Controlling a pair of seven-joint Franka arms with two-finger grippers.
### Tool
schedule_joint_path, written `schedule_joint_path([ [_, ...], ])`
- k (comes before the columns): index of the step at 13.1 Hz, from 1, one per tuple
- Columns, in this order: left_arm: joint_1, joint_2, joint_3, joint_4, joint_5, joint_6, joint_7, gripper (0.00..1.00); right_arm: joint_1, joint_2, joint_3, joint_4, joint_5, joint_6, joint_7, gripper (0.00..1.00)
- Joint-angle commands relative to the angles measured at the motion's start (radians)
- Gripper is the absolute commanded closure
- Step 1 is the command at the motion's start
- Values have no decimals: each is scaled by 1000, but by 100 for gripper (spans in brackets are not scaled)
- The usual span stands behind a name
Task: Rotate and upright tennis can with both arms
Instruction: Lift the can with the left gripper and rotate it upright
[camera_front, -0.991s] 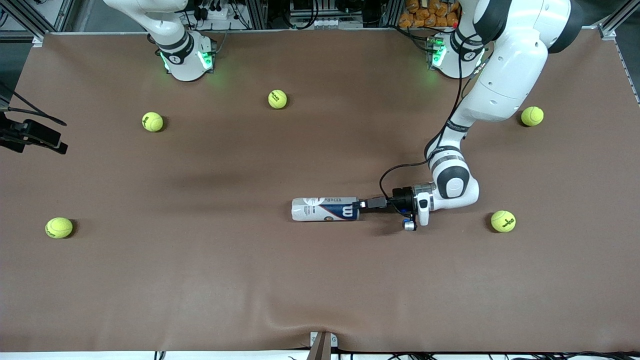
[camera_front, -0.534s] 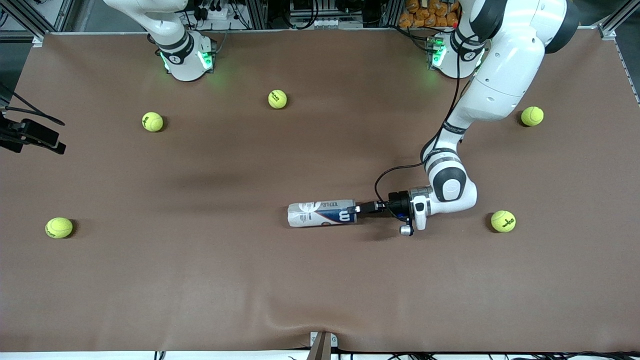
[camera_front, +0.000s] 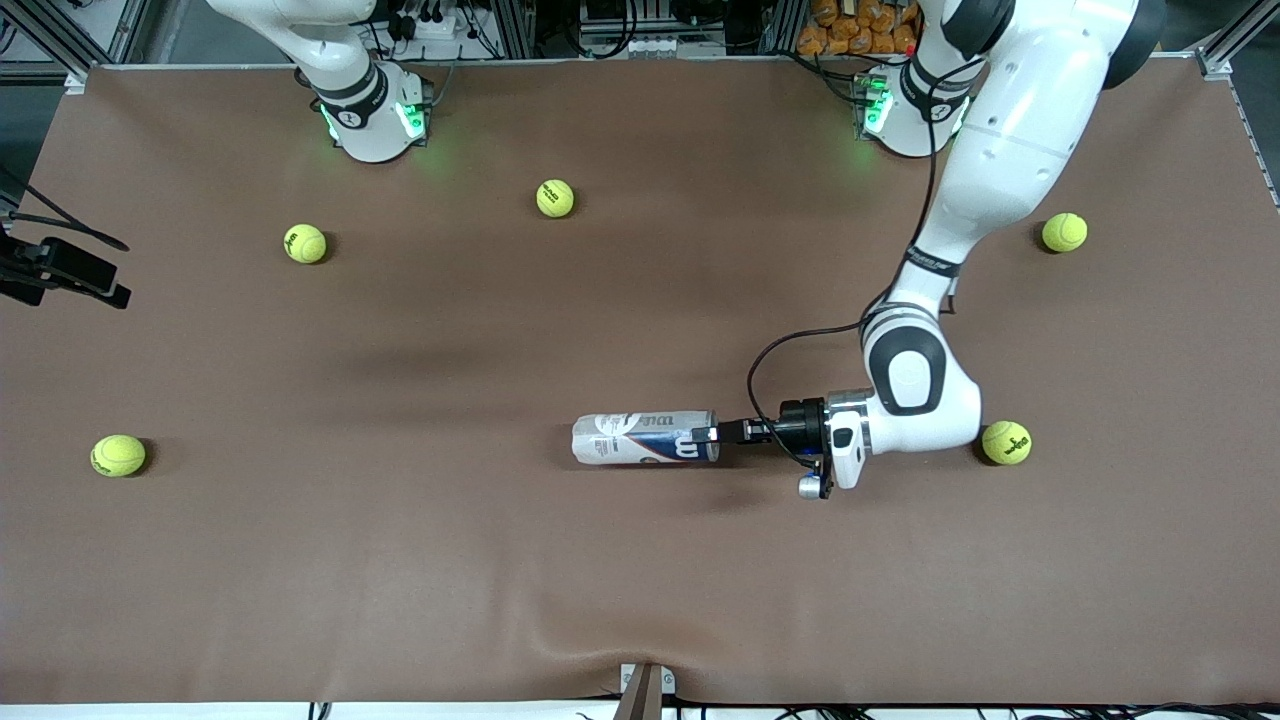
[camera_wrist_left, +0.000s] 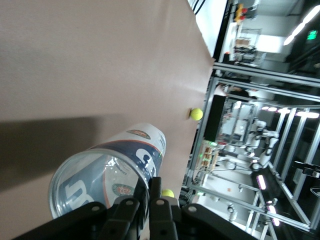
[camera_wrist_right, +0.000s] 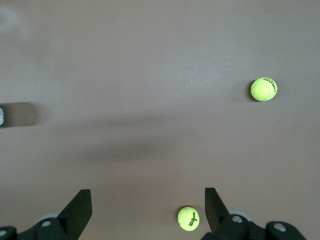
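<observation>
The tennis can (camera_front: 645, 438) is horizontal near the table's middle, a clear tube with a white, navy and red label. Its open silvery-rimmed end points toward the left arm's end of the table. My left gripper (camera_front: 706, 435) is shut on that rim, pinching the wall with one finger inside and one outside. The left wrist view looks into the tennis can (camera_wrist_left: 115, 170) from just past my left gripper (camera_wrist_left: 149, 185), with the can's shadow on the cloth beside it. My right gripper (camera_wrist_right: 146, 192) hangs open high over bare cloth, holding nothing.
Several yellow-green tennis balls lie scattered on the brown cloth. One (camera_front: 1006, 442) sits right beside the left arm's wrist joint. Others (camera_front: 555, 198) (camera_front: 305, 243) lie nearer the right arm's base. Two balls (camera_wrist_right: 263, 89) (camera_wrist_right: 188, 218) show under the right gripper.
My left gripper has shut on the can's rim. The can has shifted slightly toward the front camera and the right arm's end, and the left forearm has swung with it.
</observation>
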Motion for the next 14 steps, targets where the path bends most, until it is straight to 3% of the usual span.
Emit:
schedule_joint_path([
  [1, -36, -88, 10, -5, 144, 20, -169, 100, -19, -15, 11, -3, 13, -1, -16, 0],
  [7, -89, -196, -3, 83, 684, 14, -595, 100, -18, -15, 11, -3, 13, 2, -16, 0],
  [14, -321, -196, 10, 168, 1213, 5, -932, 100, -18, -15, 11, -3, 13, 2, -16, 0],
])
